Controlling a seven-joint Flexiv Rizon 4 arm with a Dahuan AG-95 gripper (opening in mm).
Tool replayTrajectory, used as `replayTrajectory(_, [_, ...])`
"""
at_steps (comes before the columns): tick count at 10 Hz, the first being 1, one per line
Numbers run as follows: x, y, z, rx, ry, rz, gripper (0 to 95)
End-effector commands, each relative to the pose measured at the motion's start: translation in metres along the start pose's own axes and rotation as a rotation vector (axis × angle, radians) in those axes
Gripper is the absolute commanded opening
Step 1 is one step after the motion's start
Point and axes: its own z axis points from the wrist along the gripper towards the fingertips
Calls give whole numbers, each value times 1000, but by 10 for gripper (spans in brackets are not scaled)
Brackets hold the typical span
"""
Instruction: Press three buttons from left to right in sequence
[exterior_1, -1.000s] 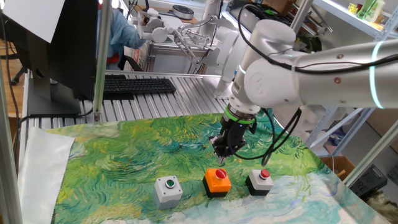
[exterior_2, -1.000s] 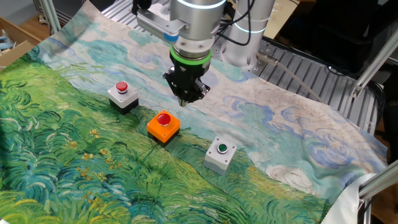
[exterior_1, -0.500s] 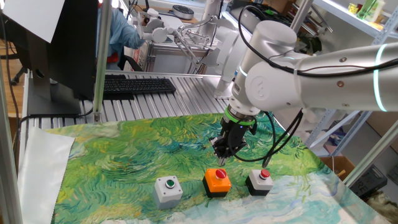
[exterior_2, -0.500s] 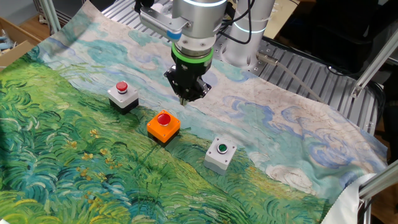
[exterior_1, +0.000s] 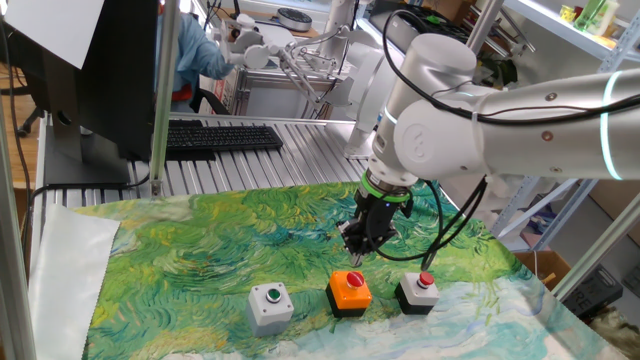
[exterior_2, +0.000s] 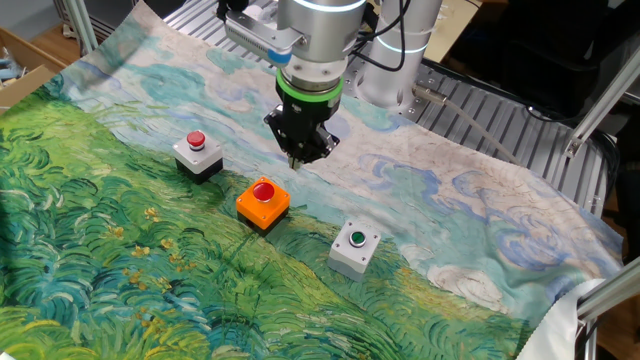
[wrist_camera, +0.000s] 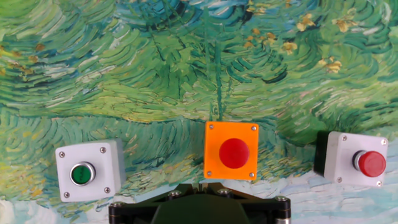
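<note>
Here, my gripper hangs with fingers pressed together and empty, above the painted cloth just behind the orange button box, between the grey box and black box; nothing has shifted since a second ago.

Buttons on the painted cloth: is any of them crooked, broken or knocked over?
No, nothing stands out. The grey box with the green button, the orange box and the black box all sit flat in one row, apart from each other. The gripper hangs above the cloth, touching none.
</note>
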Motion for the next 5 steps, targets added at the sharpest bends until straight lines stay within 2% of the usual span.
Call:
replayTrajectory(1, [-1,0,0,0,0,3,0])
replayTrajectory(5, [-1,0,0,-2,-2,1,0])
